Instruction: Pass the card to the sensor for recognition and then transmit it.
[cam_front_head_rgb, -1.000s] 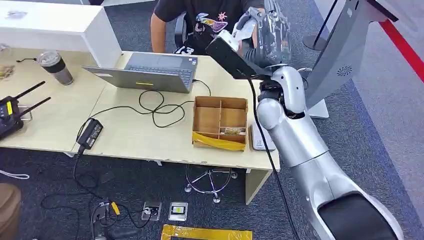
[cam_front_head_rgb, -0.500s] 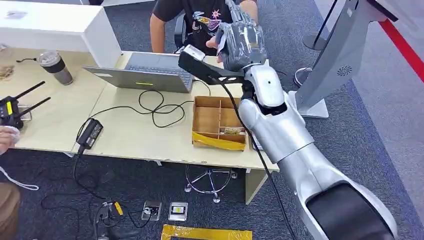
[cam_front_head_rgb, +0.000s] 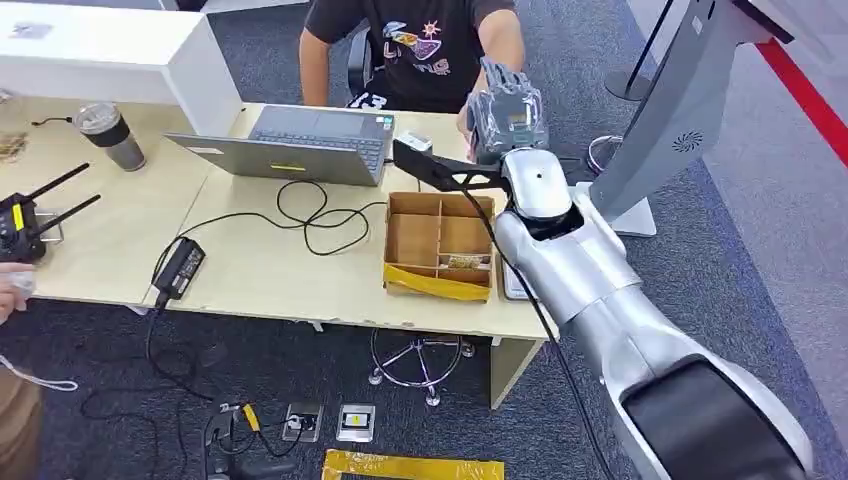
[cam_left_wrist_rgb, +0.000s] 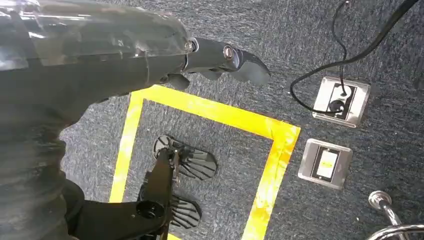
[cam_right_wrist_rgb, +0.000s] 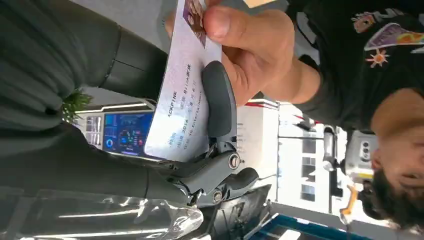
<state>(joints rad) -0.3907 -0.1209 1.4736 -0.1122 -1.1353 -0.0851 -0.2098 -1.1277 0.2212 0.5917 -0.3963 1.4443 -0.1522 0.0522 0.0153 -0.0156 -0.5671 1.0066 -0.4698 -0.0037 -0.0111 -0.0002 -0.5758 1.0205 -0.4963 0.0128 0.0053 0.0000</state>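
The white printed card (cam_right_wrist_rgb: 181, 102) sits between the dark thumb and fingers (cam_right_wrist_rgb: 219, 102) of my right hand (cam_front_head_rgb: 507, 118). A person's hand (cam_right_wrist_rgb: 255, 52) grips the card's far end at the same time. In the head view my right hand is raised over the desk's far edge, in front of the seated person in a black T-shirt (cam_front_head_rgb: 420, 45). The grey sensor kiosk (cam_front_head_rgb: 680, 110) stands to the right of the desk, and a distant blue screen (cam_right_wrist_rgb: 122, 134) shows behind the card. My left hand (cam_left_wrist_rgb: 220, 57) hangs over the floor, holding nothing, with its fingers loosely apart.
On the desk (cam_front_head_rgb: 270, 270) are a compartmented cardboard box (cam_front_head_rgb: 440, 240), a laptop (cam_front_head_rgb: 300, 140), looping cables, a power adapter (cam_front_head_rgb: 180, 265), a cup (cam_front_head_rgb: 112, 135) and a radio (cam_front_head_rgb: 15, 225). Yellow tape (cam_front_head_rgb: 412, 466) and floor sockets (cam_front_head_rgb: 355, 422) lie below.
My right arm swung left away from the kiosk and came down toward the seated person. The person's hand has taken hold of the card's far end.
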